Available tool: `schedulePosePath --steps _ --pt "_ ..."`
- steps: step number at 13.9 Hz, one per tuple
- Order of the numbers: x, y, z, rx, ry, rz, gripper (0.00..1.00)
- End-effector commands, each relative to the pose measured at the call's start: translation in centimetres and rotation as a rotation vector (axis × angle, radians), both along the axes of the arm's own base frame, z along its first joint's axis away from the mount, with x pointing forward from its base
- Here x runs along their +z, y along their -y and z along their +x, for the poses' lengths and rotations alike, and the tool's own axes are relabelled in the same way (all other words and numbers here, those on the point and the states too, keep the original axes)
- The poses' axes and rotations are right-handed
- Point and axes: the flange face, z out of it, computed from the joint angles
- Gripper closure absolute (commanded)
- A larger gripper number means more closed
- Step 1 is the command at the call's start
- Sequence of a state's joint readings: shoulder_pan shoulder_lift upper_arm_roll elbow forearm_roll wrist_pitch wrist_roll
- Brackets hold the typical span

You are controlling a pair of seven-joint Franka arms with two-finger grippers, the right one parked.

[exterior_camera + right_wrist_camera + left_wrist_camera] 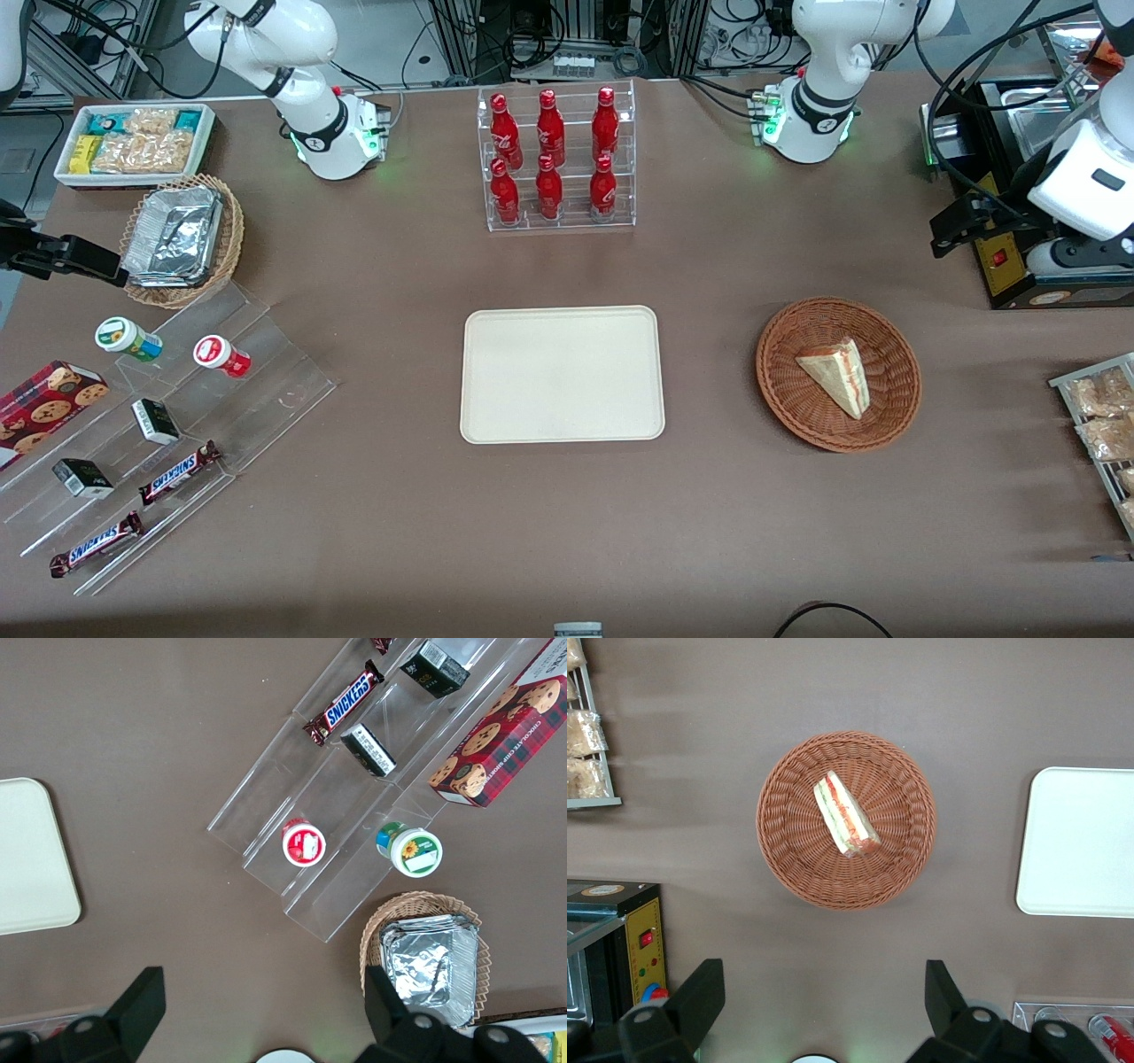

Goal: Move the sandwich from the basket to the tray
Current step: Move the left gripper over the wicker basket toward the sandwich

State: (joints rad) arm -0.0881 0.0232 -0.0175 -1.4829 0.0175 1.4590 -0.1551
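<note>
The sandwich (837,372) (844,815), a pale bread wedge with red and green filling along its cut edge, lies in the round reddish-brown wicker basket (780,390) (788,859). The cream rectangular tray (562,374) (1081,842) sits flat on the table beside the basket, toward the parked arm's end, with nothing on it. My gripper (961,226) (822,992) hangs high above the table, farther from the front camera than the basket and toward the working arm's end. Its fingers (700,992) stand wide open with nothing between them, well apart from the sandwich.
A clear rack of red bottles (556,159) stands farther from the front camera than the tray. A black appliance (1019,177) and a wire rack of snack packets (1103,425) (585,735) flank the basket. A stepped acrylic stand (159,425), foil-filled wicker basket (182,239) and white bin (133,142) occupy the parked arm's end.
</note>
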Motion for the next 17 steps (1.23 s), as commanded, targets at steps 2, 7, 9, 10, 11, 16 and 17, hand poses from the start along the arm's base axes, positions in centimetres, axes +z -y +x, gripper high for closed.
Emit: schedulePosePath --steps 2,7,9,10,11,16,17 --pt "0.3 -0.1 -0.2 -0.003 -0.009 0.005 0.00" --pt "-6.6 -1.3 -1.0 0.037 -0.016 -0.003 0.00" --pt "-10.5 -1.4 -1.0 0.125 0.000 -0.004 0.00" --pt "-12.0 -1.3 -0.9 0.193 0.014 -0.002 0.00" --pt "-13.3 -1.2 -0.7 0.249 0.024 -0.001 0.00" --pt "-21.1 -0.9 -1.1 0.450 0.085 -0.002 0.00" --pt "-22.6 -0.8 -1.4 0.476 0.089 -0.004 0.00"
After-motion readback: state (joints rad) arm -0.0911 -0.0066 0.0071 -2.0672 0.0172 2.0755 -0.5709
